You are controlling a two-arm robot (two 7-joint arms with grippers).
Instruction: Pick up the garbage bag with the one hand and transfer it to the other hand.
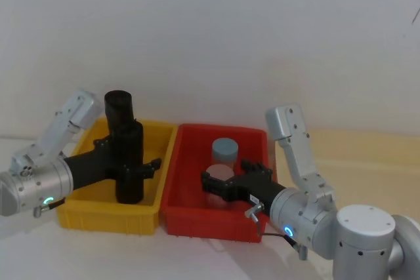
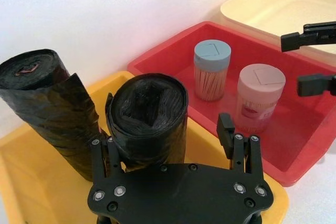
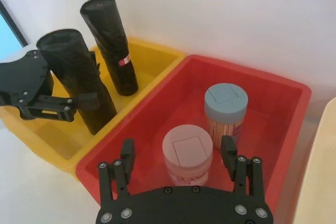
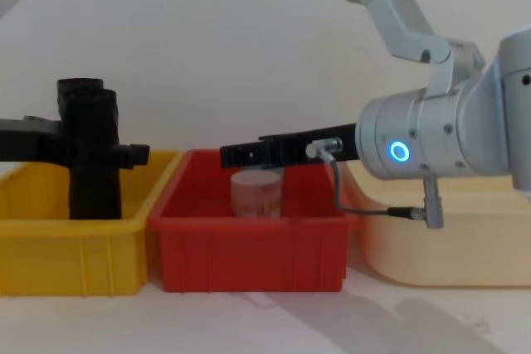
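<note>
Two black garbage bag rolls stand upright in the yellow bin. The rear roll carries a small red mark. The nearer roll stands between the fingers of my left gripper, which reaches in from the left and is open. In the left wrist view that roll lies against one finger, with a gap to the other. My right gripper hovers open over the red bin, above the pink-lidded jar.
A blue-lidded jar of sticks stands behind the pink-lidded jar in the red bin. A cream tray sits to the right of the red bin. A white wall rises close behind the bins.
</note>
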